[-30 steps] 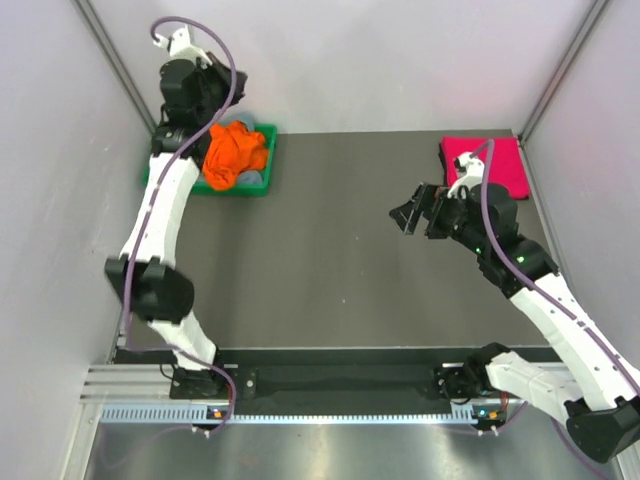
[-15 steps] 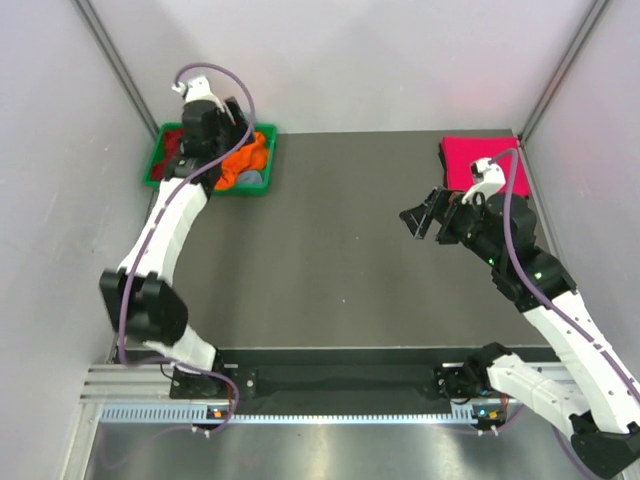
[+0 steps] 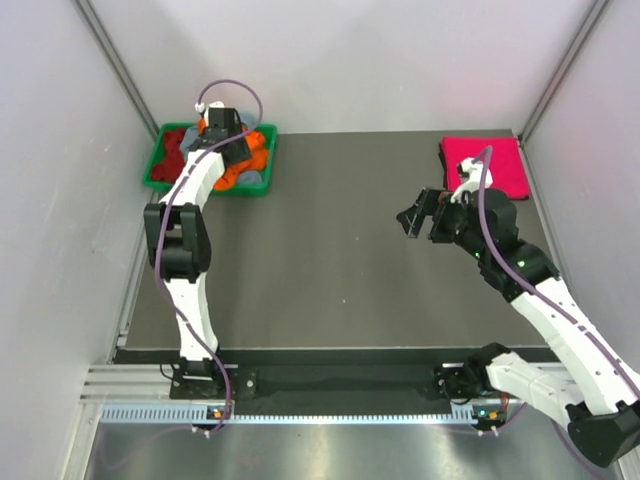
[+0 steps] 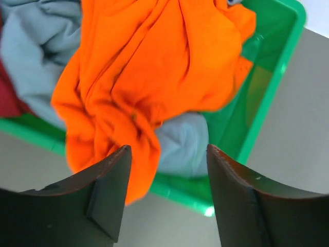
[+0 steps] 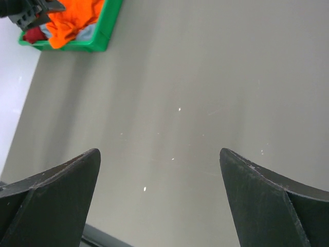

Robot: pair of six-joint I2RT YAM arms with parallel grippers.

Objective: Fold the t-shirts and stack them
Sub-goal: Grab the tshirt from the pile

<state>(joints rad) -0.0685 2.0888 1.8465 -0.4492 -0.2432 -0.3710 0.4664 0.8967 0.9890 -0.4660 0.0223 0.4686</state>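
Already folded: pink shirt [image 3: 505,165].
Yours to fold: orange shirt [image 4: 149,67], grey-blue shirt [image 4: 33,46], dark red shirt [image 3: 175,147].
Left gripper [image 4: 168,150], right gripper [image 5: 159,153]: spread, empty.

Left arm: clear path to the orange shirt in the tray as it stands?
Probably yes. The left arm's fingers hang apart just above the orange shirt, with nothing between. The shirt lies on top of the pile in the green tray.
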